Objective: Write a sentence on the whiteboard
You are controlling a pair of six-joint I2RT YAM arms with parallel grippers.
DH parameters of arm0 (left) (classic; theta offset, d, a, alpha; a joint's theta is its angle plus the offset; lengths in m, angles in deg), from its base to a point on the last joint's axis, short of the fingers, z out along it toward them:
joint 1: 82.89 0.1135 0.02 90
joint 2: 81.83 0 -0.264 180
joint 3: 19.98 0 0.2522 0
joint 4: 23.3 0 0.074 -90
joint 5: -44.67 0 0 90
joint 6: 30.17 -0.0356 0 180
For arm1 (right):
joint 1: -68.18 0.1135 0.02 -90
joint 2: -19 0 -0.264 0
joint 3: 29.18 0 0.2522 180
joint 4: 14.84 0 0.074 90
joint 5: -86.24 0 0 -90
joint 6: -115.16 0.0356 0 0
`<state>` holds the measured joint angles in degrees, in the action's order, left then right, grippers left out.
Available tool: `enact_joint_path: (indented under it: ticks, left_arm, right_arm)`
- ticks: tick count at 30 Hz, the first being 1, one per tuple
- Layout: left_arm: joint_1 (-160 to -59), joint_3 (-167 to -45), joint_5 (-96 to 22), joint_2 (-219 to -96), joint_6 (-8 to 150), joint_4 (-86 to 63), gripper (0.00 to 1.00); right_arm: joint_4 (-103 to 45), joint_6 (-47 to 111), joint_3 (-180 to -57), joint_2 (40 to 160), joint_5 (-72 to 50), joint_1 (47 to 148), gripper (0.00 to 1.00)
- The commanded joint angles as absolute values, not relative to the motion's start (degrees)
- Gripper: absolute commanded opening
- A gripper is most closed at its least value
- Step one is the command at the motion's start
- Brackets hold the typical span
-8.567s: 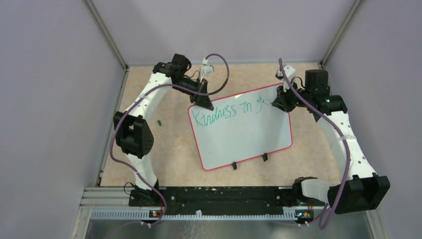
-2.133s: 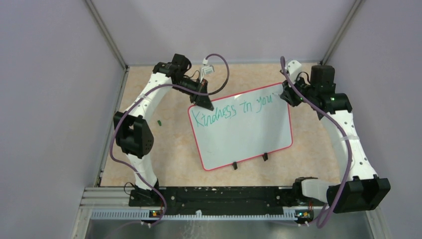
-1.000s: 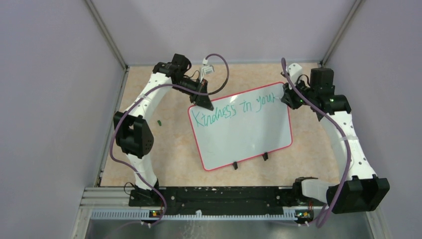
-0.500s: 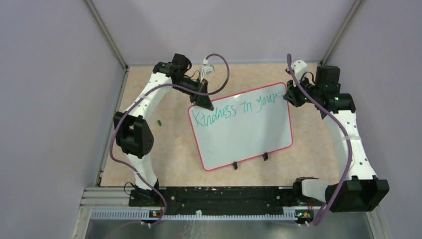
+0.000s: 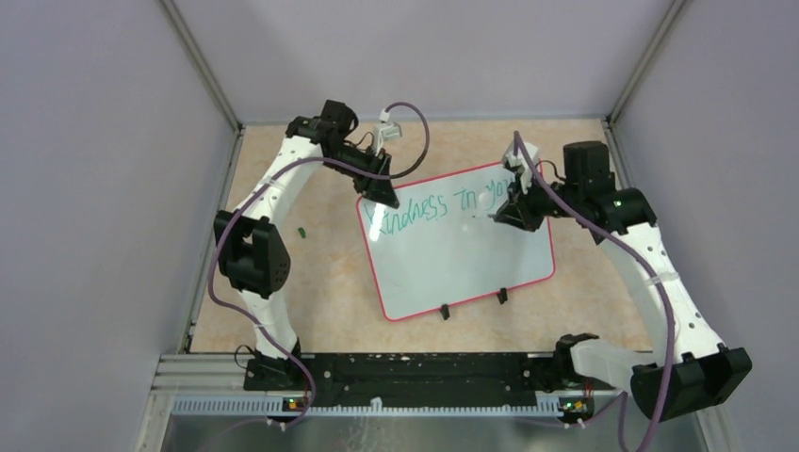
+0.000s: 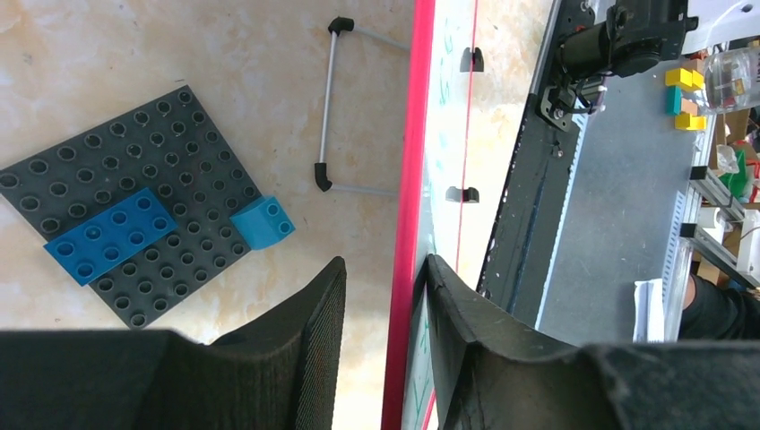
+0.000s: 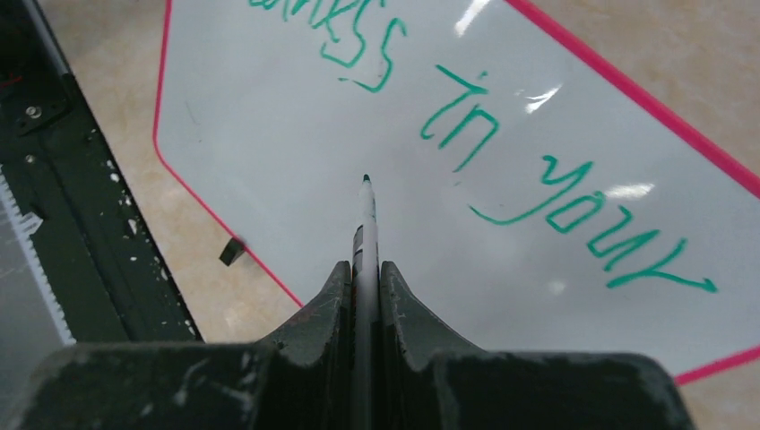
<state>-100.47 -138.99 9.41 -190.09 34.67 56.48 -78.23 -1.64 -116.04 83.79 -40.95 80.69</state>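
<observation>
The whiteboard [image 5: 462, 268] with its red-pink rim lies slanted mid-table. The sentence [image 5: 443, 205] reads "Kindness in your" in teal on one line; its first letter is partly washed out by glare. My left gripper [image 5: 381, 196] straddles the board's far left corner. In the left wrist view its jaws [image 6: 385, 264] stand apart around the rim [image 6: 408, 179]: one finger touches the board face, the other is clear of it. My right gripper [image 7: 365, 264] is shut on the marker [image 7: 366, 224]. The marker's tip hovers over blank board below "in" [image 7: 462, 121].
A dark grey plate with blue bricks [image 6: 125, 233] and a metal stand bar [image 6: 327, 98] show beside the board's back. Two black clips [image 5: 443, 312] sit on the board's near edge. A small green piece [image 5: 302, 230] lies left of the board. A black rail [image 5: 415, 372] runs along the near edge.
The word "your" was finished on the first line. My right gripper then swung left and nearer, from the board's far right corner to over its right half. My left gripper shifted slightly.
</observation>
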Motion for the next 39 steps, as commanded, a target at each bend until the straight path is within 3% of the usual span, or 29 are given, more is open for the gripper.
enact_joint_path:
  ticks: [1,7,19,26,31,39]
  left_arm:
    - [-98.87,-137.20,9.85,-187.57,32.43,56.33,0.43]
    - [-98.16,-134.46,11.09,-186.77,32.36,56.19,0.41]
    - [-98.13,-133.36,11.70,-187.40,33.11,55.65,0.15]
    - [-98.11,-132.47,11.32,-187.08,33.51,54.85,0.00]
    - [-98.12,-132.00,11.07,-186.90,33.47,54.51,0.00]
    - [-98.17,-131.94,11.11,-186.79,33.38,54.44,0.00]
  right_arm:
    - [-74.10,1.87,-112.86,82.62,-43.63,86.73,0.00]
    - [-67.06,6.99,-107.57,82.54,-40.72,95.03,0.00]
    - [-52.69,10.33,-100.40,82.79,-21.74,111.59,0.00]
    - [-51.72,9.53,-100.51,84.37,-22.09,115.72,0.00]
    - [-53.64,8.22,-100.99,84.31,-24.92,116.61,0.00]
    - [-52.57,6.43,-100.70,85.60,-19.24,119.74,0.00]
